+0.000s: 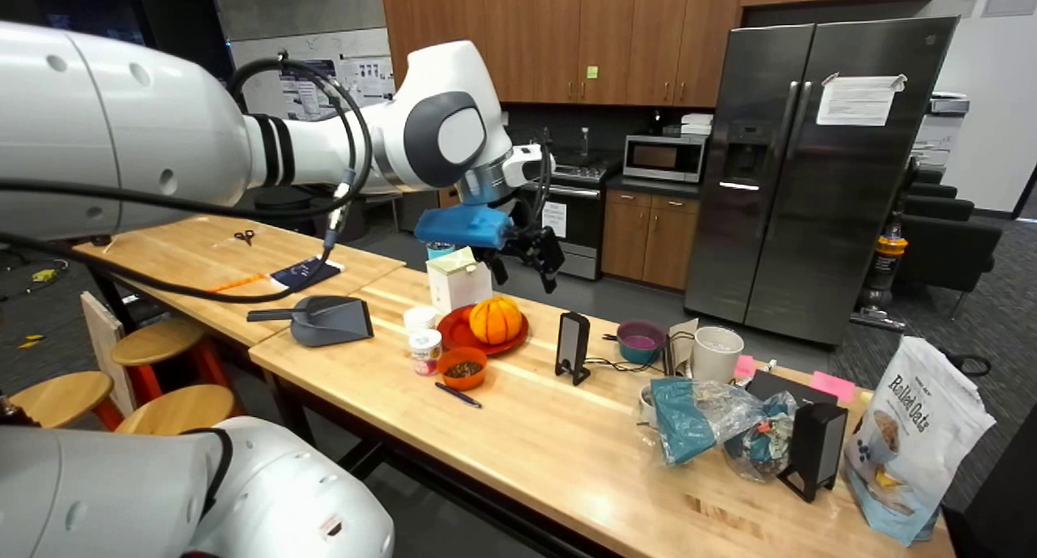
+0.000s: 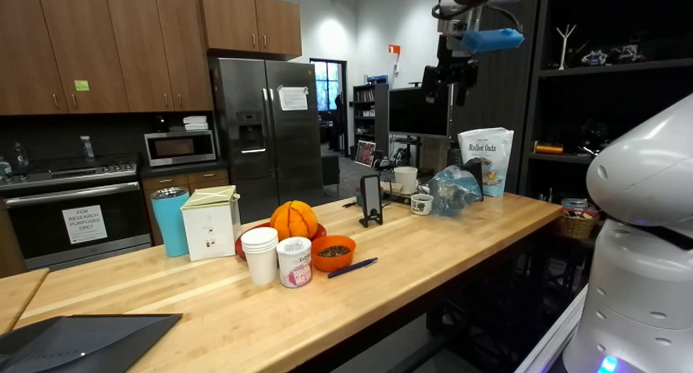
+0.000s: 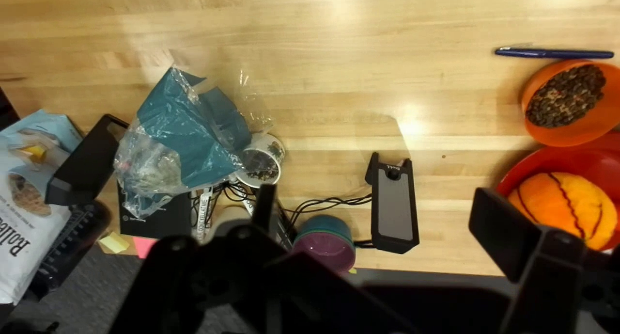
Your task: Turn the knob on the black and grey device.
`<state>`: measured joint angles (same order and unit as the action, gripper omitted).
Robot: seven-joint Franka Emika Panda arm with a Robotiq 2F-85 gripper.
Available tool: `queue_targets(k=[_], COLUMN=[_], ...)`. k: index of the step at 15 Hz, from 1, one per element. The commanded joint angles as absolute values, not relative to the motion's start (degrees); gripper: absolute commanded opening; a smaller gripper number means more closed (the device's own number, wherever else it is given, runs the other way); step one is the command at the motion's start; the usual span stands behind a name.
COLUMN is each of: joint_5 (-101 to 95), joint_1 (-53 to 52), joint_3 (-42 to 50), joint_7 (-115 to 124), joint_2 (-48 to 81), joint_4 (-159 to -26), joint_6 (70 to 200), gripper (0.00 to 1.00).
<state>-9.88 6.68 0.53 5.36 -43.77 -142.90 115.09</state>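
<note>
The black and grey device is a narrow upright speaker (image 1: 573,343) on the wooden table, also seen in an exterior view (image 2: 372,197). In the wrist view the device (image 3: 396,203) shows a grey front panel, a black frame and a small round black knob (image 3: 393,174) near its foot end. My gripper (image 1: 525,274) is raised well above the table, apart from the device. It also shows in an exterior view (image 2: 445,94). In the wrist view the jaws (image 3: 380,217) are wide apart with nothing held, and the device appears between them, farther below.
A similar black speaker (image 1: 817,449) stands by the oats bag (image 1: 915,436). A purple and teal bowl (image 3: 324,246) and cables lie beside the device. A plastic bag (image 3: 184,135) and mug (image 3: 261,162) are nearby. A red plate (image 1: 458,331) with a pumpkin (image 1: 495,320) and orange bowl (image 1: 463,368) lie opposite.
</note>
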Motion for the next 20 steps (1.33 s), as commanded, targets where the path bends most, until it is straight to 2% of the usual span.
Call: queue_targets(k=[1, 7, 8, 13, 15, 20], joint_5=[-13.6, -23.2, -20.6, -23.2, -24.1, -25.1], joint_1=[10.3, 16.8, 13.2, 14.9, 18.2, 17.8], joint_3=[-6.3, -18.3, -14.7, -17.1, -20.6, -24.9], joint_7=[18.7, 41.2, 36.8, 40.9, 49.6, 68.9], joint_2=[-43.8, -43.6, -43.5, -43.4, -43.0, -40.3], joint_4=[-147.1, -154.2, -153.0, -154.3, -152.7, -151.3], joint_6=[120.6, 125.1, 124.4, 124.2, 121.2, 117.9], gripper=[1.0, 1.0, 1.0, 1.0, 1.0, 1.0])
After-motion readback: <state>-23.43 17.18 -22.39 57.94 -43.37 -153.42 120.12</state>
